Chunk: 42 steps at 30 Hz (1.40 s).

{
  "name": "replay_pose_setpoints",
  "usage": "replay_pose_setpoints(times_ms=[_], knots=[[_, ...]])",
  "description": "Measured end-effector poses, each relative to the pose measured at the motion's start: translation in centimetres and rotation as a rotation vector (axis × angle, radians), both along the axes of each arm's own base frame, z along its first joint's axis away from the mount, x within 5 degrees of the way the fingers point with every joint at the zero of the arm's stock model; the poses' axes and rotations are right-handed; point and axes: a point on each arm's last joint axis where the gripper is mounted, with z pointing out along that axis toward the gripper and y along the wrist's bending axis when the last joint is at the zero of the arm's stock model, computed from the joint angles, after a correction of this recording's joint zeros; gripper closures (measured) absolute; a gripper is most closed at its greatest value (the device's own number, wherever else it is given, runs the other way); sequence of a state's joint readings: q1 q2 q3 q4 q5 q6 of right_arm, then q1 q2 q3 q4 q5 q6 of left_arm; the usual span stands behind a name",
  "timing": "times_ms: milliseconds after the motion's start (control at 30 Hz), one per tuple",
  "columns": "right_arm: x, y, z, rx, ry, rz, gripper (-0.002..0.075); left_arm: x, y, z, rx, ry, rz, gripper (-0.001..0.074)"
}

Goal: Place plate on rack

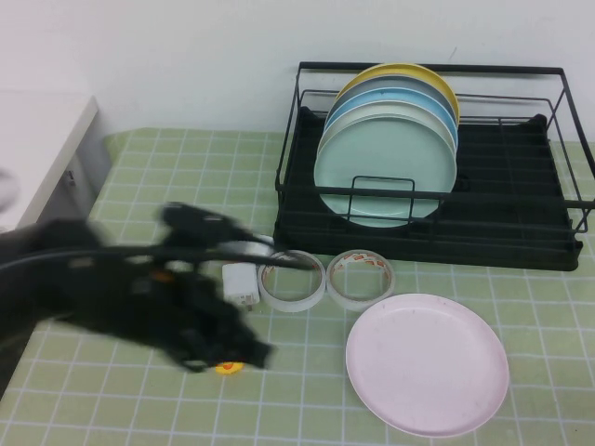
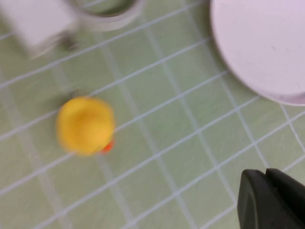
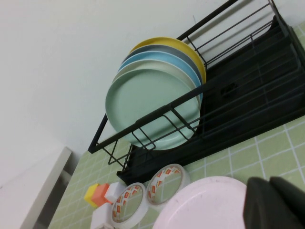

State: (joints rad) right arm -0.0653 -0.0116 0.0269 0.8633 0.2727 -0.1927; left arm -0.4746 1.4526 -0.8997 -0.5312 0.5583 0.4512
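Green-tiled table: 1 pink plate (image 1: 427, 363), 1 rack (image 1: 521, 209), left gripper (image 1: 244, 351) and right gripper (image 3: 279, 202) closed and empty.

From my station I see a counter (image 1: 112, 390) covered in a pale green cloth with a grid of thin white lines, running out of view at the near and right edges. Along the far edge stands a plain white wall (image 1: 186, 56), unmarked and evenly lit. At the far left corner, just beside the counter, sits 1 white piece of furniture (image 1: 42, 139) with a flat top and a grey side. The light is soft, with only faint shadows.
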Motion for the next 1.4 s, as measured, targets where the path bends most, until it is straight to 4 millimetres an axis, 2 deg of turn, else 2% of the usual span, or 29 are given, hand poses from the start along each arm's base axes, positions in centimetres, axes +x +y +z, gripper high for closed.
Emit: replay_pose_setpoints(times_ms=[133, 267, 367, 567, 667, 867, 1033, 1133, 1267, 1400], knots=[[0.0, 0.0, 0.0, -0.002, 0.0, 0.003, 0.0728, 1.8, -4.0, -1.4, 0.056, 0.04, -0.032, 0.0737], [0.0, 0.1, 0.0, -0.001, 0.003, 0.006, 0.0728, 3.8, -6.8, -2.5, 0.091, 0.097, -0.014, 0.0715], [-0.1, 0.2, -0.1, -0.005, 0.015, 0.022, 0.0728, 5.3, -8.3, -3.3, 0.114, 0.142, -0.011, 0.0643], [-0.1, 0.3, -0.3, -0.008, 0.028, 0.038, 0.0728, 8.0, -10.6, -6.0, 0.125, 0.221, 0.007, 0.04], [-0.1, 0.3, -0.3, -0.013, 0.027, 0.039, 0.0728, 8.6, -11.7, -7.2, 0.12, 0.242, 0.008, 0.0367], [-0.1, 0.3, -0.3, -0.028, 0.023, 0.042, 0.0728, 8.8, -13.5, -9.5, 0.12, 0.228, 0.033, 0.0379], [-0.1, 0.3, -0.3, -0.03, 0.023, 0.042, 0.0728, 9.2, -13.8, -12.0, 0.122, 0.242, 0.089, 0.0381], [-0.1, 0.3, -0.3, -0.03, 0.023, 0.042, 0.0728, 9.3, -13.9, -12.4, 0.128, 0.241, 0.09, 0.0401], [-0.1, 0.3, -0.3, -0.03, 0.023, 0.042, 0.0728, 9.1, -14.2, -12.7, 0.129, 0.243, 0.086, 0.0498], [-0.1, 0.3, -0.3, -0.031, 0.023, 0.042, 0.0728, 9.1, -14.3, -12.8, 0.127, 0.245, 0.09, 0.0666]])
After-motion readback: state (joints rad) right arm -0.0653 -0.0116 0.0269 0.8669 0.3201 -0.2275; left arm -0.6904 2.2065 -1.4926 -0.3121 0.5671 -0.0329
